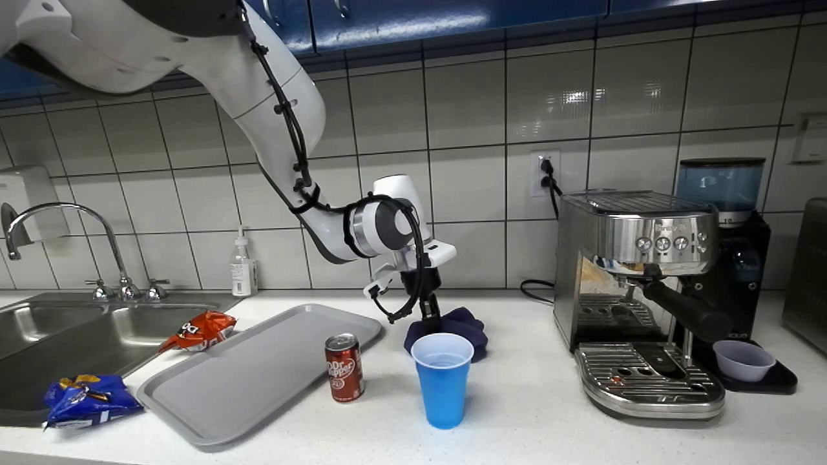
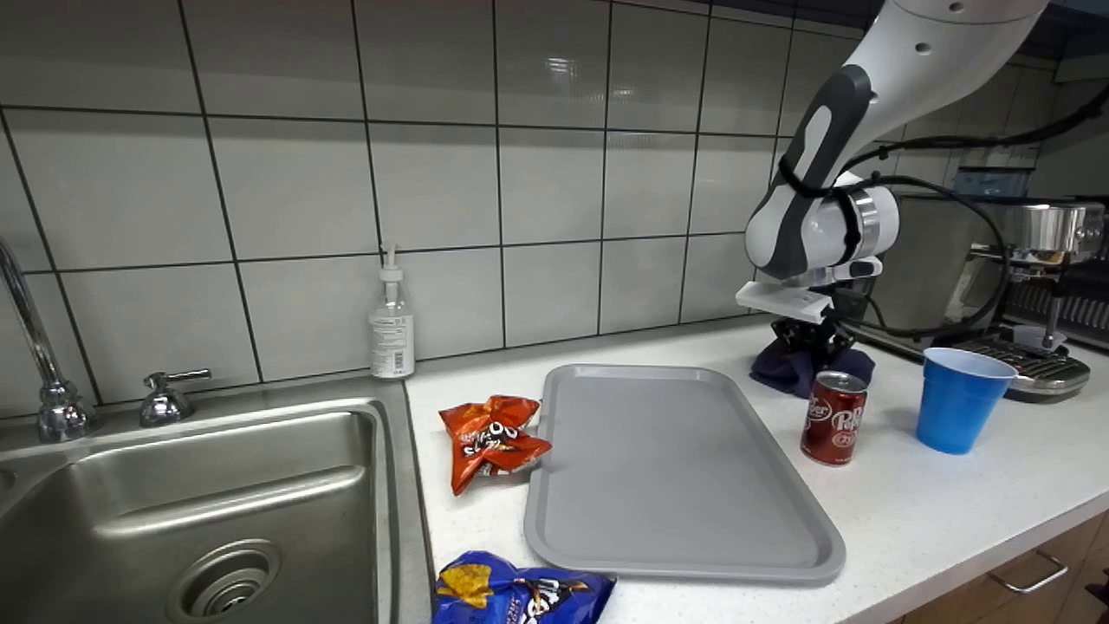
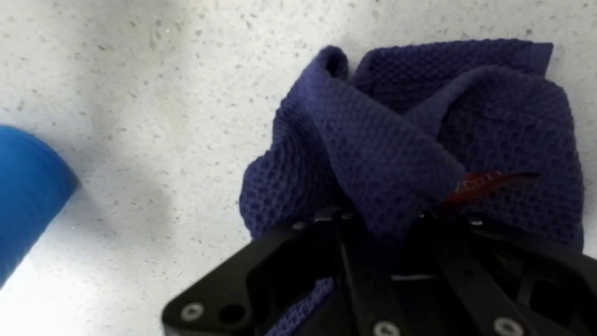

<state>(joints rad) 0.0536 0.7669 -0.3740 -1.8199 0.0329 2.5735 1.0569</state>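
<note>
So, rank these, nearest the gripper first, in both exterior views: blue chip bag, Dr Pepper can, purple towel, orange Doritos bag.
1. Purple towel, touching the gripper.
2. Dr Pepper can, beside the tray.
3. Orange Doritos bag, across the tray.
4. Blue chip bag, by the sink.

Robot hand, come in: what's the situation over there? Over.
Gripper: closed on a fold of the dark purple cloth. Lying bunched on the counter. Nearby: blue cup and red soda can, both upright, apart from the cloth.
</note>
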